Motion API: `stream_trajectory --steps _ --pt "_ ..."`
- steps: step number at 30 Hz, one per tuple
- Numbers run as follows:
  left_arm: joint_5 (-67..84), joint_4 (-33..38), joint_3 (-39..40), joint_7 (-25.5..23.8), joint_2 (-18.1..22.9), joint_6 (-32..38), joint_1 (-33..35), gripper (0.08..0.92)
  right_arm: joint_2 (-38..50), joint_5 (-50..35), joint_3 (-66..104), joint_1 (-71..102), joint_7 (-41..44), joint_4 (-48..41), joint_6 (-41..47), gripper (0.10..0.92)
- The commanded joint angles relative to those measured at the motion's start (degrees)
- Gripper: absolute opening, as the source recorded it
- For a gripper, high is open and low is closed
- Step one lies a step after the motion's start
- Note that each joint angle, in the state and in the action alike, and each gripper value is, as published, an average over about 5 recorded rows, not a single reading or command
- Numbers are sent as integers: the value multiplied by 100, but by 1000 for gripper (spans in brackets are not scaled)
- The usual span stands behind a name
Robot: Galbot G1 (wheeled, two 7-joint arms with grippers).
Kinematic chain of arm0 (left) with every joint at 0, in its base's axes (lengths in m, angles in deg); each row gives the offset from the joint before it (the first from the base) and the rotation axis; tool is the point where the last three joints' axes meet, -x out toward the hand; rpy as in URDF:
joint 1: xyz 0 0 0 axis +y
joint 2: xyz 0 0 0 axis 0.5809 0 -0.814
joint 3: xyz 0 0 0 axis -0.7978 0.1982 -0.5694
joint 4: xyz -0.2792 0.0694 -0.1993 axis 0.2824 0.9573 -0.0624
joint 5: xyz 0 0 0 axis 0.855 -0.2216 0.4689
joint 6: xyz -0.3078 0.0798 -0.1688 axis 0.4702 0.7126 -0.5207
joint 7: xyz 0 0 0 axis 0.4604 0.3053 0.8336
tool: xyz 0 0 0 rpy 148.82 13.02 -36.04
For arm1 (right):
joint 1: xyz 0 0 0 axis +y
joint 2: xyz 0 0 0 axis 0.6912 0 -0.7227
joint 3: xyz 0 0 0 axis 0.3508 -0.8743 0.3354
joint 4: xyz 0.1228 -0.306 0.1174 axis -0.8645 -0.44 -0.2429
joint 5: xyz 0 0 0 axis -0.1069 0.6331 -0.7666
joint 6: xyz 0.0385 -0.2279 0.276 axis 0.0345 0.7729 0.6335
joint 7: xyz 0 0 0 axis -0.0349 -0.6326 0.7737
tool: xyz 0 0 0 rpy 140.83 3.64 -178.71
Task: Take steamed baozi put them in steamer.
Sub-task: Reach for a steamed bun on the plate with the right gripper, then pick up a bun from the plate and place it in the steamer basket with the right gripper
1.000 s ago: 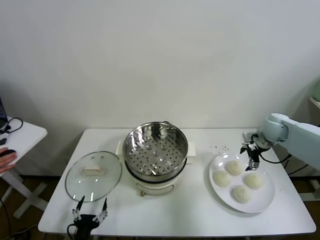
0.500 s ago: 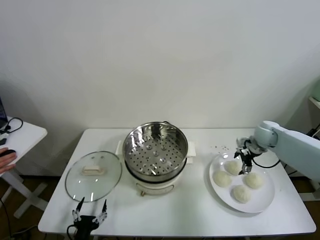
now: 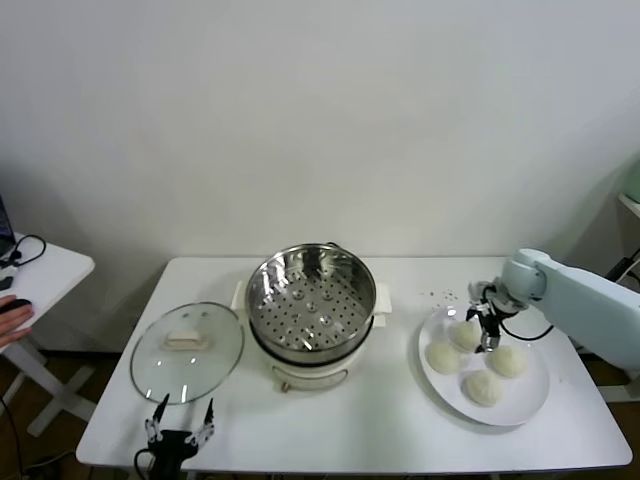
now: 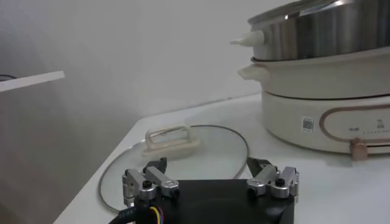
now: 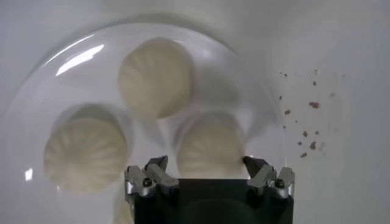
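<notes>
Moved since the earlier frame: right gripper (image 3: 487, 322), shifted inward from the plate's far edge and lowered over the rear bun. Fingers (image 5: 156, 167) apart, straddling that steamed baozi (image 5: 211, 148), nothing clamped yet. Four baozi on the white plate (image 3: 530, 398), well apart from the empty steamer (image 3: 311, 300) at table centre. Glass lid (image 3: 187, 350) flat beside the steamer. Left gripper (image 3: 180, 432) parked at the near table edge, fingers spread.

Risks: soft dough crushed or torn by an over-tight squeeze; neighbouring bun nudged by a finger, given close spacing; bun sticking to the plate and slipping on lift.

Orientation: domed, pleated top up; round, no long axis to speak of.
</notes>
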State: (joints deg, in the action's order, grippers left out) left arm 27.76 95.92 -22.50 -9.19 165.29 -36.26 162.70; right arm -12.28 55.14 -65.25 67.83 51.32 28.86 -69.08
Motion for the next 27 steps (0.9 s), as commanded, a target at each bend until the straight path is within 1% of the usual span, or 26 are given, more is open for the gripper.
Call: stream_trajectory --steps 1,8,12,16,21,27 --pt "-1 -2 -6 5 -1 4 -4 823 -89 67 68 65 -99 -104 -29 773" --pt "-5 1 -2 6 8 10 -9 823 -70 65 45 50 -71 -55 -30 652" --pt "-8 8 -6 8 11 15 -2 823 7 -16 -84 -130 -33 81 -42 607" --pt "-11 28 -22 12 10 25 11 823 191 -264 -598 -752 9 463 -92 587" --pt "-10 64 -36 17 12 29 21 823 397 -782 -1846 -2318 65 1085 -276 585" --pt "-12 101 -27 19 13 25 27 823 192 -1572 -3025 -4256 126 1697 -566 585"
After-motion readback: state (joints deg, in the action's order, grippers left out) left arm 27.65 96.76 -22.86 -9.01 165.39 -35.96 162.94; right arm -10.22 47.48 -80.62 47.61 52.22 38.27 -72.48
